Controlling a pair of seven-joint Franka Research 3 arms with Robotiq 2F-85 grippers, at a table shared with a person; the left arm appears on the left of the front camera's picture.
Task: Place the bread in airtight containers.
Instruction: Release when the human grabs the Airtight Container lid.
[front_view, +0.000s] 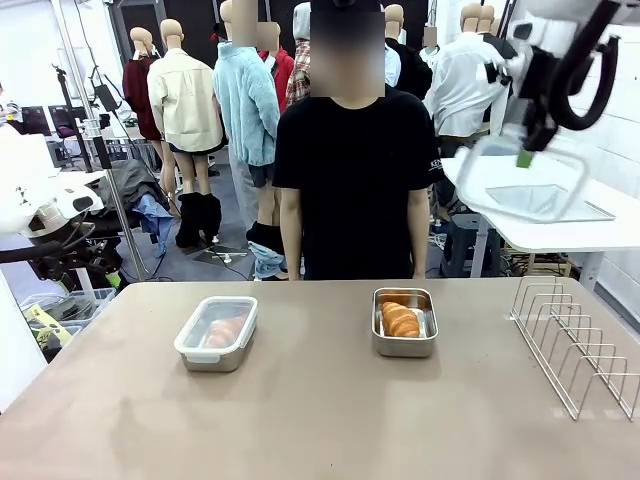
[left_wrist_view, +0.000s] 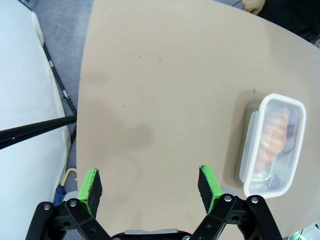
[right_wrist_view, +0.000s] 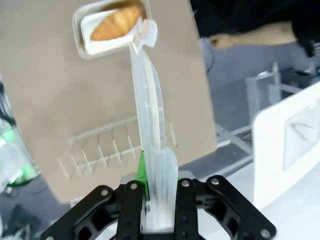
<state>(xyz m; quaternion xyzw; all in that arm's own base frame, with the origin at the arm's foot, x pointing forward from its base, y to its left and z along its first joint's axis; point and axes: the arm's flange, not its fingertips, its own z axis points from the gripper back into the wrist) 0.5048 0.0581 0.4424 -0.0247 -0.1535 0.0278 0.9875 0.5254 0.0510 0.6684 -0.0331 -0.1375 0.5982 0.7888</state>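
Below the tool, open tin

Clear lid in right pincer

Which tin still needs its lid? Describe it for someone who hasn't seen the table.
On the tan table, left of the wire rack, sits an open steel tin holding a bare croissant. The other tin already wears its clear lid.
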